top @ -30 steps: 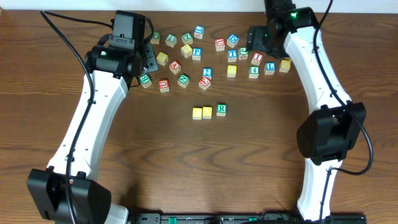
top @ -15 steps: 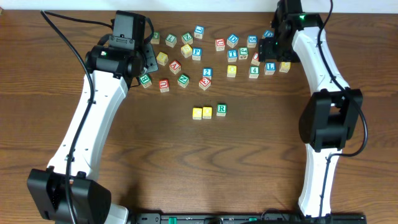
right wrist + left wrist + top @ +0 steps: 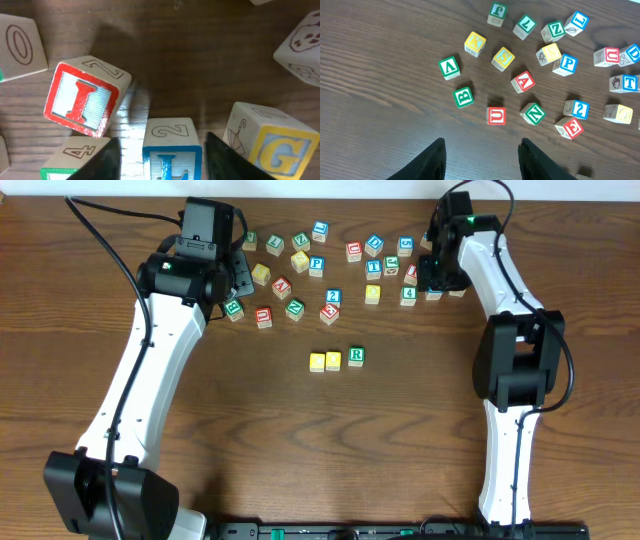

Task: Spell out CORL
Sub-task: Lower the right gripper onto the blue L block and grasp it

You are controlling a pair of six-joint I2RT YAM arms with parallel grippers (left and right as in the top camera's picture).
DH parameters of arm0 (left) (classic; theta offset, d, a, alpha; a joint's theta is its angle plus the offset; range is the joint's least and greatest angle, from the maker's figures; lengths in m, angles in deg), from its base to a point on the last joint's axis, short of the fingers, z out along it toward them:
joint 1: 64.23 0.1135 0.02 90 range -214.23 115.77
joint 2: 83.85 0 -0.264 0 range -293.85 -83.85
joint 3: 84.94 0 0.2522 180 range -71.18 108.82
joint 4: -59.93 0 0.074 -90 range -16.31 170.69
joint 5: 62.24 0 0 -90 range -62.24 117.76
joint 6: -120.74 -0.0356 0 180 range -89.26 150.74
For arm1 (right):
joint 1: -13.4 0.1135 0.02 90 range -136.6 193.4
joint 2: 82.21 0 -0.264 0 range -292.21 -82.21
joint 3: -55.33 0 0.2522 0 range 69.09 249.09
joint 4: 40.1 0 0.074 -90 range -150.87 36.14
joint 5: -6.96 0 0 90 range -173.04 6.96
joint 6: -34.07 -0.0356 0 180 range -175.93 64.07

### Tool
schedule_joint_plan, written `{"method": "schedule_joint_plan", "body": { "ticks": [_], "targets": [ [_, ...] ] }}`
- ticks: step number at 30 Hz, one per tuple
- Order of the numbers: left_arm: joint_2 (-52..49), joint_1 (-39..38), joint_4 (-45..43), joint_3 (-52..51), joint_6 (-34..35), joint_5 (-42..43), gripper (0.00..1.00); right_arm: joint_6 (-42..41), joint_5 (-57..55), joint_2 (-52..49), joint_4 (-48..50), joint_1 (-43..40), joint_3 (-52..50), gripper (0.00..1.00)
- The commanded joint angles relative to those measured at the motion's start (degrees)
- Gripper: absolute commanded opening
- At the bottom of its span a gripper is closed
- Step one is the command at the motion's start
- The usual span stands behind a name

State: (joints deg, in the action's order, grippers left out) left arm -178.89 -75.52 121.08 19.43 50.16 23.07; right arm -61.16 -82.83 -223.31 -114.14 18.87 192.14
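**CORL's L cube (image 3: 172,160) between the right pincer's fingers, three cubes lined up mid-table**

The right pincer (image 3: 163,150) points straight down, its jaws part-way apart on either side of the blue L cube at the bottom of the wrist view. Whether the pads press the cube I cannot tell. A tilted red I cube (image 3: 82,102) is close on the left, a 4 cube (image 3: 75,157) below it, and a G cube (image 3: 272,145) just beside on the right.

In the overhead view the right arm climbs the frame's right side and bends in over the upper-right cluster. At centre, the left yellow cube (image 3: 317,361) touches the right yellow cube (image 3: 333,360), with the R cube (image 3: 356,357) just beside. Bare table (image 3: 430,380) lies to R's right.

The left pincer (image 3: 482,160) hangs with jaws apart and nothing between them, over bare wood near the U cube (image 3: 496,115) in the upper-left cluster.
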Motion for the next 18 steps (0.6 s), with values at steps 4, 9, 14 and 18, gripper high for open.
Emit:
{"method": "schedule_joint_plan", "body": {
  "ticks": [4, 9, 14, 18],
  "targets": [
    [0.2, 0.2, 0.0, -0.6, -0.7, -0.5, 0.46, 0.1, -0.7, -0.6, 0.9, -0.2, 0.0, 0.33],
    [0.2, 0.2, -0.3, -0.6, -0.7, -0.5, 0.46, -0.3, -0.7, 0.9, 0.3, -0.2, 0.0, 0.22],
    [0.2, 0.2, -0.3, -0.6, -0.7, -0.5, 0.46, -0.3, -0.7, 3.5, -1.1, -0.2, 0.0, 0.2],
    [0.2, 0.2, -0.3, -0.6, -0.7, -0.5, 0.46, -0.3, -0.7, 7.0, -2.3, -0.2, 0.0, 0.2]
  ]
}}
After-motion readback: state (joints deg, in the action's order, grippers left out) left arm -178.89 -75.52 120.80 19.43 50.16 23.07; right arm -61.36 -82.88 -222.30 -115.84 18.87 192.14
